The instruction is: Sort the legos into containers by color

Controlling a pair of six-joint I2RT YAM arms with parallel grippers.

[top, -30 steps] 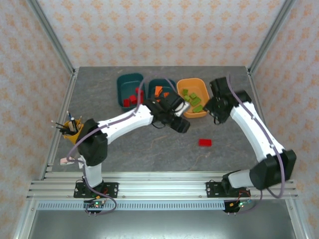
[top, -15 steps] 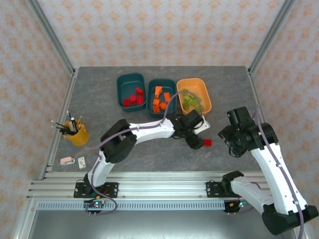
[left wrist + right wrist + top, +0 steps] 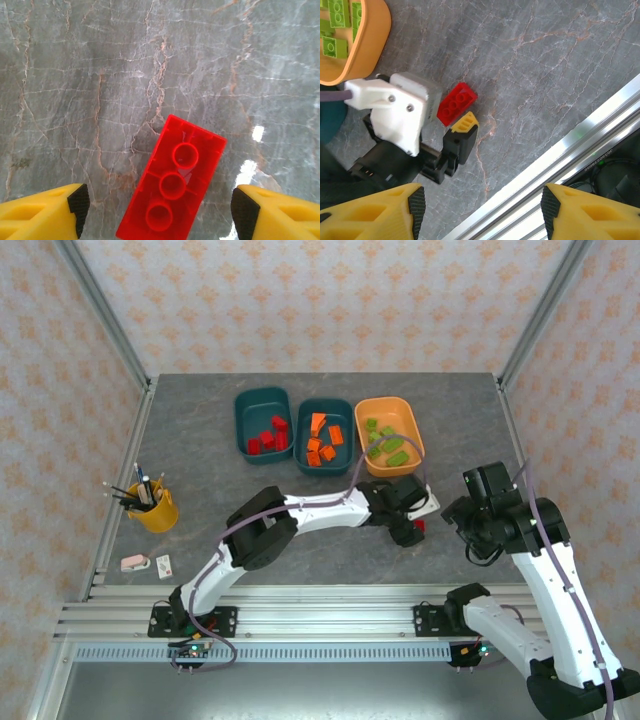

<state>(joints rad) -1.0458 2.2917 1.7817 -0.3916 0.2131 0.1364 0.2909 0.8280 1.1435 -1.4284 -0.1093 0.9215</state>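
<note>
Left gripper (image 3: 157, 212) open, low over the table (image 3: 100, 75). I see the red lego (image 3: 172, 185) lying flat between its fingers (image 3: 45, 212), skewed across the gap, three rings on its upper face, a clear gap to each finger. Nothing stands in the way.

Right gripper (image 3: 482, 210) open and empty, fingers well apart from that brick, over the table. Orange tub (image 3: 375, 35) with green legos (image 3: 335, 45) sits beyond the left wrist. Print past the rail is too small to read.

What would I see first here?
A bright red lego lies alone on the grey table, the left claw open on either side of it. Farther back sit a teal tub with red bricks, a second teal tub with orange ones and an orange tub with green ones.
</note>
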